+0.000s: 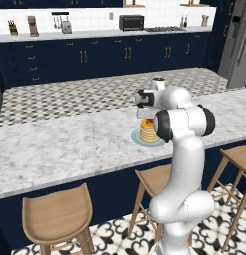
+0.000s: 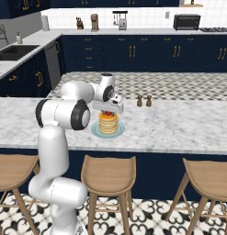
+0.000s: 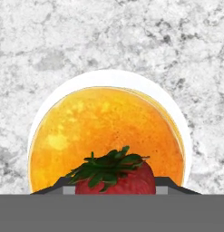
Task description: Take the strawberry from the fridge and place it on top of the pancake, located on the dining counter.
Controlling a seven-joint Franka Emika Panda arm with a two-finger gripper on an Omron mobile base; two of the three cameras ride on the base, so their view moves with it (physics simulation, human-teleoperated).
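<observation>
The white arm is bent over the dining counter, a long marble surface on a navy base, with its gripper pointing straight down over the pancake. The jaws are closed most of the way on the strawberry, one dark tip pressed to each side of the red fruit, its green leaves spread on top as seen from the hand view. In the right base view the strawberry shows as a red speck just under the hand and right above the top of the stack; whether it already touches the orange top I cannot tell.

The pancake sits on a pale round plate whose rim shows around its far edge, and the fruit hangs over the near part of the orange disc. In the left base view the stack is partly behind the arm's dark elbow joint.

Two small brown shakers stand on the surface to the right of the plate, well apart from it. Wooden stools line the near side of the counter. The grey fridge stands far off to the right, beyond the navy cabinets along the back wall.
</observation>
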